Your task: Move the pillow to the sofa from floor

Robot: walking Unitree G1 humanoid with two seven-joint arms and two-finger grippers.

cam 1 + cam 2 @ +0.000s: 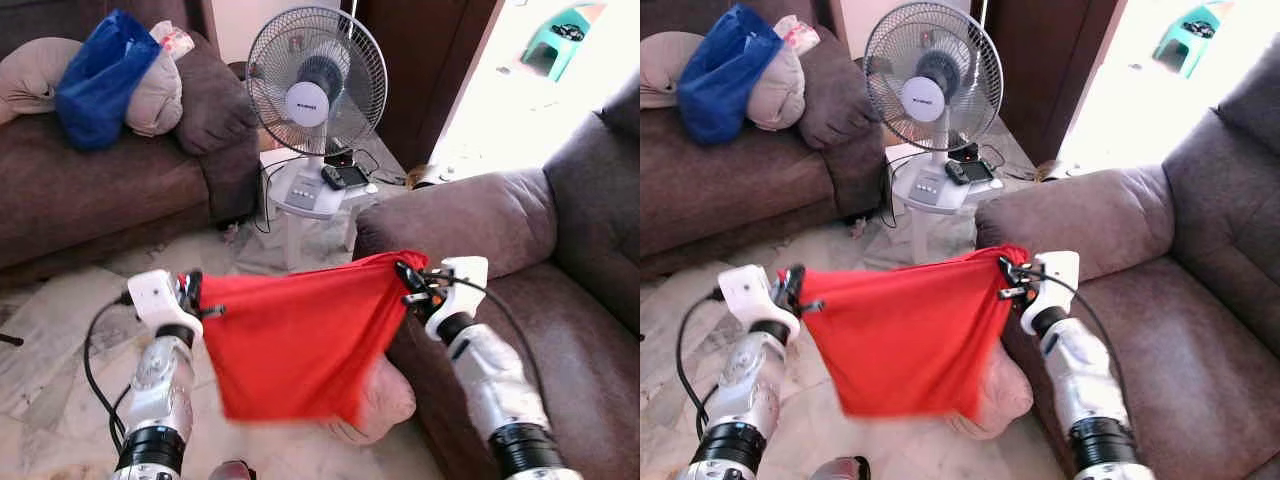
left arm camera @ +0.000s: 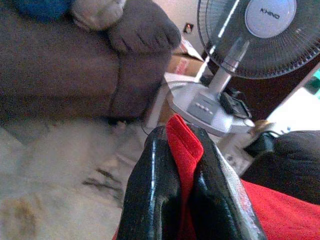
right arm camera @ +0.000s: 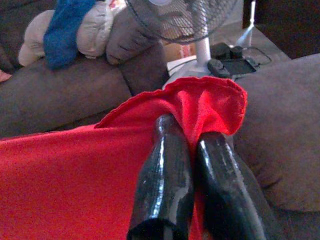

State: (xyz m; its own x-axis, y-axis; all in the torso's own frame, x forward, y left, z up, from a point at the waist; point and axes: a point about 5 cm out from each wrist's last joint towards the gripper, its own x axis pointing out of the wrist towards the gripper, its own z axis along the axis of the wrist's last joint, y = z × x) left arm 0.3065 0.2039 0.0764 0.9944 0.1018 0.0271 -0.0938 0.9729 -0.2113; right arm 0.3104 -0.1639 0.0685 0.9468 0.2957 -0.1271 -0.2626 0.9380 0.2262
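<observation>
Now, operator, your readout:

Left gripper [image 1: 192, 290]: you have its jaws pinched tight on one top corner of the red cloth [image 1: 295, 340]; in the left wrist view a red fold stands up between the two fingers [image 2: 155, 190].

Right gripper [image 1: 412, 283]: your jaws are clamped on the other top corner; the right wrist view has red fabric bunched between and above the fingers [image 3: 165, 175].

Cloth: you hold it stretched between the two jaws, hanging below them like a sheet.

Pillow [image 1: 385, 400]: pinkish, below the right jaws, behind the cloth's lower edge, against the front of the sofa [image 1: 560, 320]; you cannot tell if cloth and pillow are joined.

Fan [image 1: 315, 85]: beyond the jaws, upright.
</observation>
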